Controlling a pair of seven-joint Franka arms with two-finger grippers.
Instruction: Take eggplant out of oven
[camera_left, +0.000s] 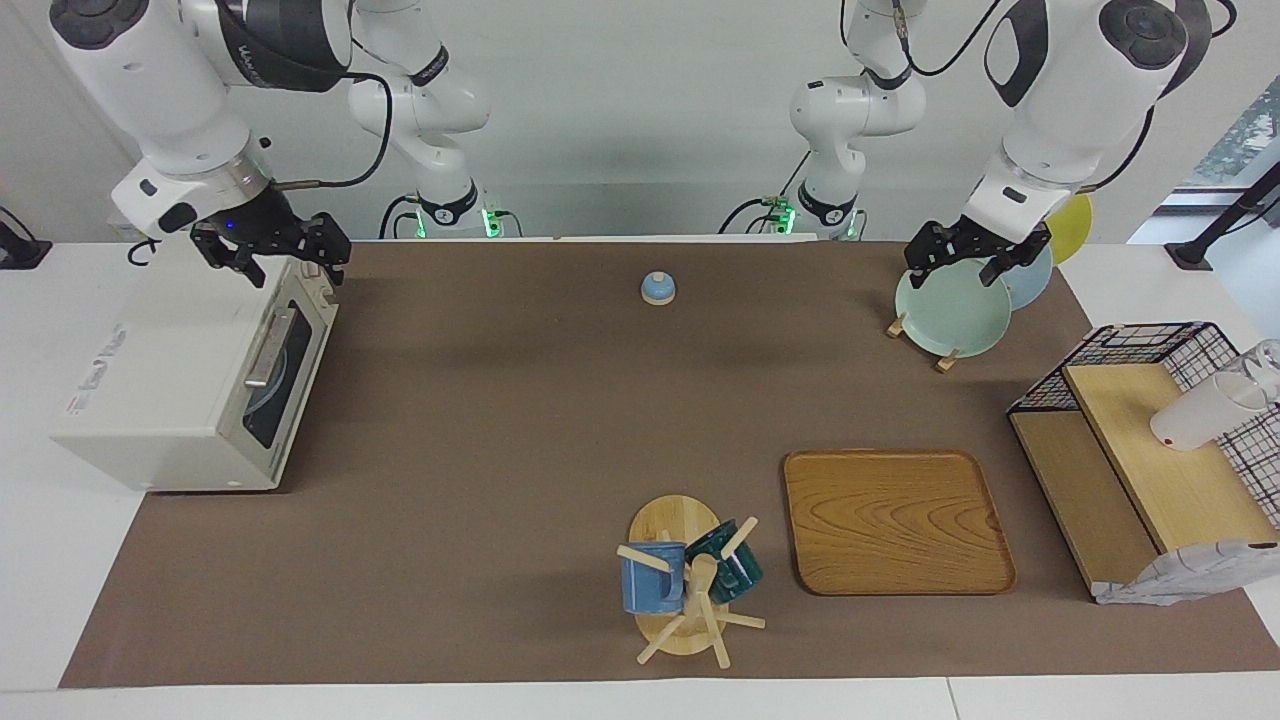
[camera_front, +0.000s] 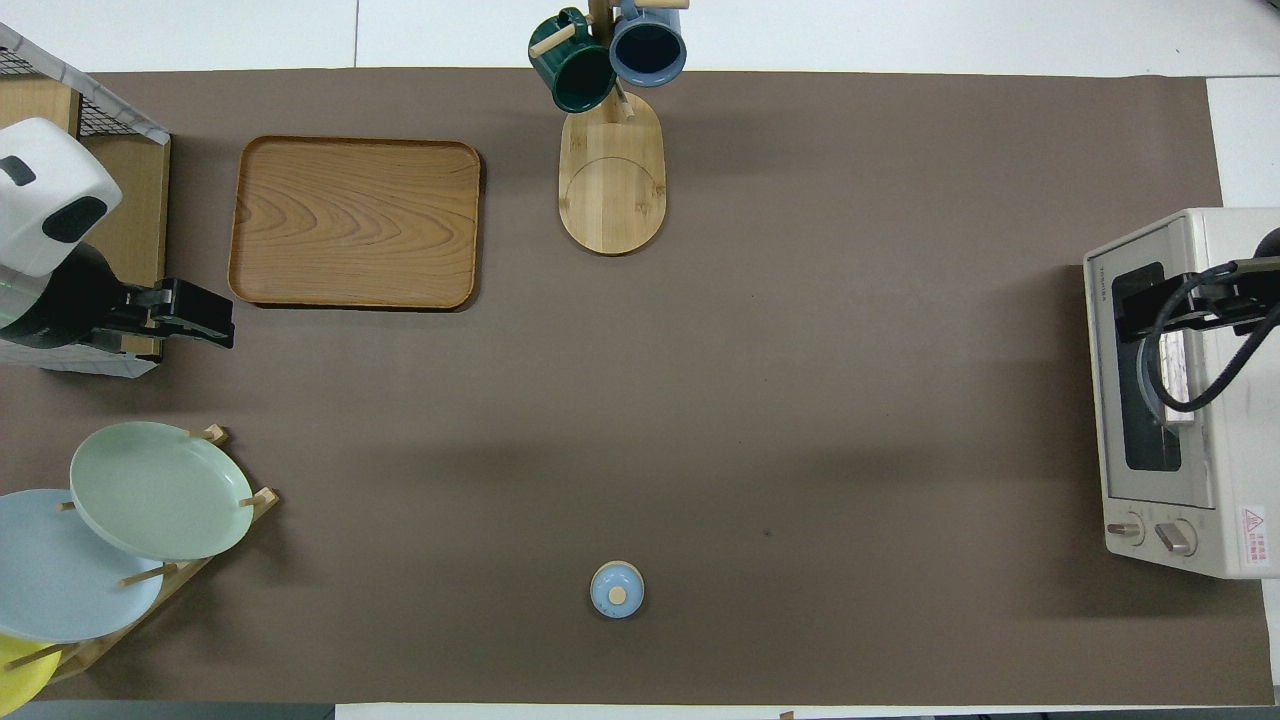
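oven (camera_left: 190, 385) at right arm's end, door shut; eggplant not visible, presumably inside. right gripper (camera_left: 272, 250) spread empty over oven, left gripper (camera_left: 975, 255) spread empty over mat near plates, waiting. Eggplant likely light, smooth, slippery: grip mid-body

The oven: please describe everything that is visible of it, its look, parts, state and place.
The oven is a boxy off-white toaster oven at the right arm's end of the table. Its door is shut: dark glass with a metal bar handle across it, and two knobs beside the door. Its front faces the middle of the table. It stands partly on the brown mat. Nothing touches it; no eggplant shows through the glass.
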